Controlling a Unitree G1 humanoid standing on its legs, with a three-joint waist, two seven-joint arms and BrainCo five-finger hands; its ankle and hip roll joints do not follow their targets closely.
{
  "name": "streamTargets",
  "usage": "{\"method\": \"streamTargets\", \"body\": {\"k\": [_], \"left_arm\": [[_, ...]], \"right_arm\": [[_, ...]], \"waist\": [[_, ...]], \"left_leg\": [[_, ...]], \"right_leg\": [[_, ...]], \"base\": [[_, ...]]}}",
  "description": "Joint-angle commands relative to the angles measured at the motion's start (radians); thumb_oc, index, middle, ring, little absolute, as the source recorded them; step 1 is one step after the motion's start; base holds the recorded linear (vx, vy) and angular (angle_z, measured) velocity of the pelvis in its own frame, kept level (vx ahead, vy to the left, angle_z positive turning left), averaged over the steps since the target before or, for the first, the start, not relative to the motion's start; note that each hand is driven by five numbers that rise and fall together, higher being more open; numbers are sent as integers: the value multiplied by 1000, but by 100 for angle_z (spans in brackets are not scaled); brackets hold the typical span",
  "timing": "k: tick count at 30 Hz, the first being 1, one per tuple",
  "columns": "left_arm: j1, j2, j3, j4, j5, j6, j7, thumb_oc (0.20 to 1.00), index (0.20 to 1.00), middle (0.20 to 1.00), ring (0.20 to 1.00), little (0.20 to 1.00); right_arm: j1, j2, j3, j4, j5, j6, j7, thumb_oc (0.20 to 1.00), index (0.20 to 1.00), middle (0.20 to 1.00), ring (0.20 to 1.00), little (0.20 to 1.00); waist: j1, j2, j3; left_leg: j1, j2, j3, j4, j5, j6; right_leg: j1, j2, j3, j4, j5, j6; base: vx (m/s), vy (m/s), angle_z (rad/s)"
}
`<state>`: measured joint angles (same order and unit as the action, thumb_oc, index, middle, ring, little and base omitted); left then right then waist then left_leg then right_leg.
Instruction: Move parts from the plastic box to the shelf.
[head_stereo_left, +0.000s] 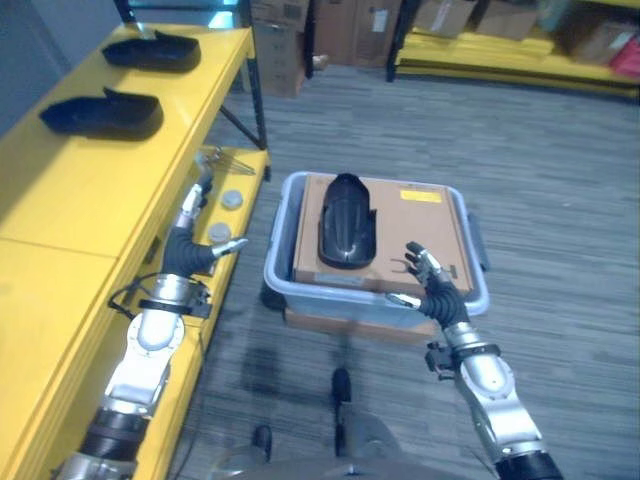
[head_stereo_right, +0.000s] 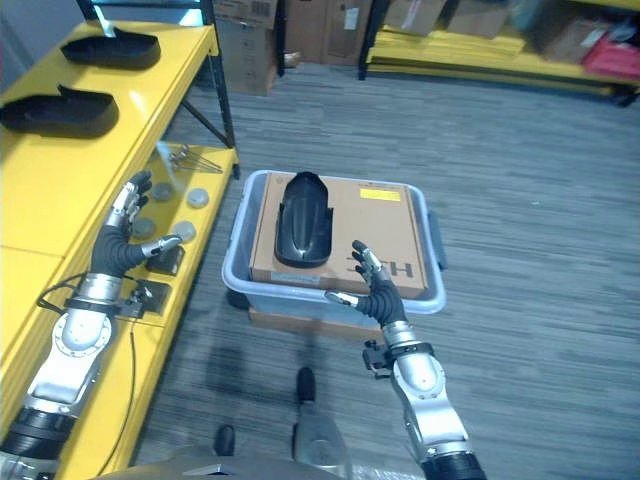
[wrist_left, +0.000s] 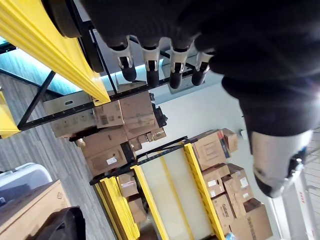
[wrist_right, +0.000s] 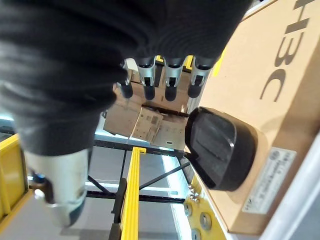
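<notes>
A black moulded part (head_stereo_left: 346, 220) lies on a closed cardboard carton (head_stereo_left: 410, 235) in the grey plastic box (head_stereo_left: 285, 195) on the floor. Two more black parts (head_stereo_left: 105, 113) (head_stereo_left: 155, 50) rest on the top of the yellow shelf (head_stereo_left: 60, 200). My left hand (head_stereo_left: 190, 245) hangs open beside the shelf's lower level, left of the box, holding nothing. My right hand (head_stereo_left: 430, 285) is open over the box's near right corner, right of the part and apart from it. In the right wrist view the black part (wrist_right: 220, 147) shows past the straight fingers (wrist_right: 165, 75).
Small metal discs (head_stereo_left: 232, 200) and a wire piece (head_stereo_left: 222, 158) lie on the shelf's lower level. Cardboard boxes (head_stereo_left: 285, 45) and another yellow rack (head_stereo_left: 500, 55) stand at the back. A flat carton (head_stereo_left: 340, 325) lies under the box. Grey floor spreads to the right.
</notes>
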<state>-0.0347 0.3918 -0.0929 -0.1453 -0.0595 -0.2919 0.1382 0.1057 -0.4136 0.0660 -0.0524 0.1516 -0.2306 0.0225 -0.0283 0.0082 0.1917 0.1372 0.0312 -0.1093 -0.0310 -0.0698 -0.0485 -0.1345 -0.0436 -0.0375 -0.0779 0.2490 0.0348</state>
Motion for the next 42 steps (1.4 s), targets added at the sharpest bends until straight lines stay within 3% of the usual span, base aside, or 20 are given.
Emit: {"method": "streamTargets", "body": {"k": [1,2,4,6,8,11,15,21,24,27,31,41,42], "left_arm": [[-30,41,17,-40,-48,-47,-5,1000,1000,1000,1000,1000],[-32,31,10,-37,-69,-45,-13,1000,1000,1000,1000,1000],[-25,35,14,-46,-76,-47,-14,1000,1000,1000,1000,1000],[-27,40,20,-49,-65,-47,-10,1000,1000,1000,1000,1000],[-18,38,29,-48,-64,-49,-8,1000,1000,1000,1000,1000],[-7,31,30,-40,-60,-52,-10,1000,1000,1000,1000,1000],[6,32,21,-35,-44,-45,-16,1000,1000,1000,1000,1000],[38,56,21,-42,-43,-30,-29,1000,1000,1000,1000,1000],[43,59,19,-43,-50,-31,-29,1000,1000,1000,1000,1000],[28,76,-28,-9,-43,-34,-21,1000,1000,1000,1000,1000],[0,92,-72,48,-16,-32,4,1000,1000,1000,1000,1000],[-47,105,-158,159,65,-30,39,1000,1000,1000,1000,1000],[-63,119,-189,191,126,-36,54,1000,1000,1000,1000,1000]], "right_arm": [[-14,-24,-29,-70,12,-42,26,1000,1000,1000,1000,1000],[-24,-51,-32,-67,38,-48,35,1000,1000,1000,1000,1000],[-21,-68,-50,-64,57,-52,32,1000,1000,1000,1000,1000],[-24,-81,-63,-54,59,-52,18,1000,1000,1000,1000,1000],[-18,-89,-77,-49,39,-53,5,1000,1000,1000,1000,1000],[-5,-103,-116,-55,0,-60,-25,1000,1000,1000,1000,1000],[23,-87,-141,-33,-42,-52,-51,1000,1000,1000,1000,1000],[-13,-49,-139,-7,-41,-32,-82,1000,1000,1000,1000,1000],[-30,-52,-140,-3,-66,-29,-103,1000,1000,1000,1000,1000],[-131,-49,-127,73,-195,-10,-246,1000,1000,1000,1000,1000],[-229,-38,-104,158,-232,0,-344,1000,1000,1000,1000,1000],[-371,-77,-70,190,-320,19,-426,1000,1000,1000,1000,1000],[-410,-88,-67,214,-339,19,-463,1000,1000,1000,1000,1000]], "waist": [[-11,-39,-7],[-7,-33,2],[0,-40,19],[3,-54,32],[-2,-57,29],[-1,-46,18],[-9,-25,3],[6,-28,6],[11,-31,15],[35,-35,67],[50,-35,91],[65,-37,122],[70,-35,127]], "left_leg": [[-11,26,6,53,-84,21],[-65,40,-4,221,-49,-16],[-130,34,-10,338,9,-32],[-189,22,14,405,15,-33],[-209,50,80,349,-11,-32],[-186,75,146,156,-21,-23],[-146,78,150,76,-4,-24],[-110,49,173,-15,14,0],[-117,45,173,-24,19,4],[-181,36,154,-44,41,13],[-227,32,134,-50,55,14],[-283,23,118,-52,70,11],[-293,20,116,-52,73,10]], "right_leg": [[24,-62,-25,128,-234,94],[85,-39,-53,106,-268,64],[129,-36,-73,69,-270,46],[155,-40,-88,42,-273,39],[170,-49,-115,21,-281,45],[180,-56,-140,7,-285,58],[182,-48,-147,-5,-285,66],[160,-65,-130,-8,-264,81],[145,-68,-126,-7,-259,83],[80,-73,-131,-7,-245,90],[46,-80,-144,-8,-235,94],[1,-90,-155,-9,-222,100],[-8,-92,-157,-9,-219,103]], "base": [[261,-361,22],[300,-443,26],[153,-297,15],[43,-147,-10],[65,-37,12],[57,60,24],[37,54,-2],[64,114,5],[-53,64,4],[-135,66,6],[-58,44,48],[-13,12,9],[0,0,0]]}}
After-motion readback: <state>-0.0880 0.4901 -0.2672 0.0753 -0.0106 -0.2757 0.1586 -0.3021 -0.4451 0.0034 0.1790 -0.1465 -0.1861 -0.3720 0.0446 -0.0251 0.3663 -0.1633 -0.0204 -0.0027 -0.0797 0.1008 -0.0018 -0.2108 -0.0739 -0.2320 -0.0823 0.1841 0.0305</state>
